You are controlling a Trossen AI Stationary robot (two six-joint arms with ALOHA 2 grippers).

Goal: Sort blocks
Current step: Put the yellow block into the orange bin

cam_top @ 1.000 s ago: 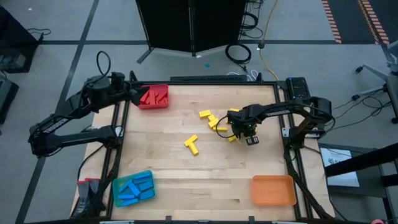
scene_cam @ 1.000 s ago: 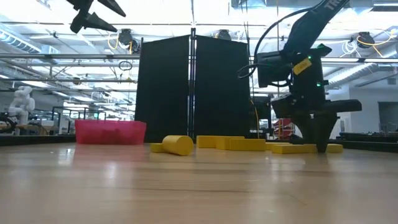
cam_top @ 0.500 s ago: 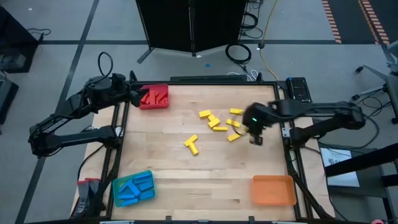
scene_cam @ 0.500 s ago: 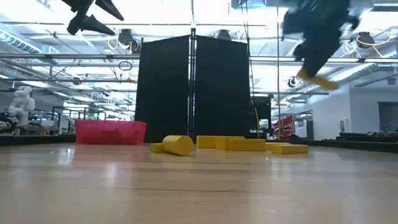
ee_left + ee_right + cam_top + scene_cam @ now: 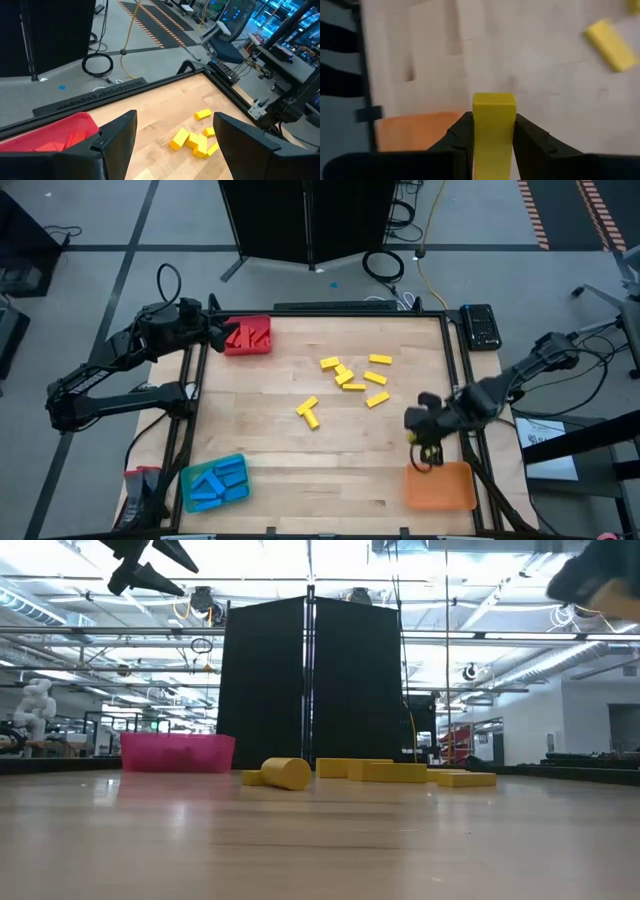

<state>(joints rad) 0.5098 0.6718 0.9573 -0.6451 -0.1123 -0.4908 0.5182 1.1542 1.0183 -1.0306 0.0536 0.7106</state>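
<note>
near edge, right corner: orange tray (image 5: 440, 488) looks empty as far as I can tell, so no yellows delivered yet.

right gripper (image 5: 428, 456): hanging just past the orange tray's far rim, fingers pinched on a yellow block (image 5: 493, 127). The wrist view shows the block standing up between the two pads, with the tray's orange just to the left of it. My guess is it's basically at the drop-off.

near edge, left corner: blue tray (image 5: 214, 483) is full of blue blocks (image 5: 212, 481), and I see no blue ones loose on the table (image 5: 280, 430), so blue looks finished.

middle of table: loose yellow blocks (image 5: 347, 378) are scattered here, a T-shaped pair (image 5: 308, 412) a bit nearer and a cluster of roughly six beyond it toward the right. The low view has one round-looking yellow piece (image 5: 286, 773) in front of the flat ones, can't tell what that's about.

far edge, left corner: red tray (image 5: 247, 336) holds red blocks (image 5: 246, 335), with no stray reds anywhere, so red looks done too.

left gripper (image 5: 170, 150): parked up over the red tray's corner, fingers spread apart, nothing between them.

progress: I'd say two colours are sorted and yellow is barely started; about seven or eight yellows left on the wood plus the one in the air.
</note>
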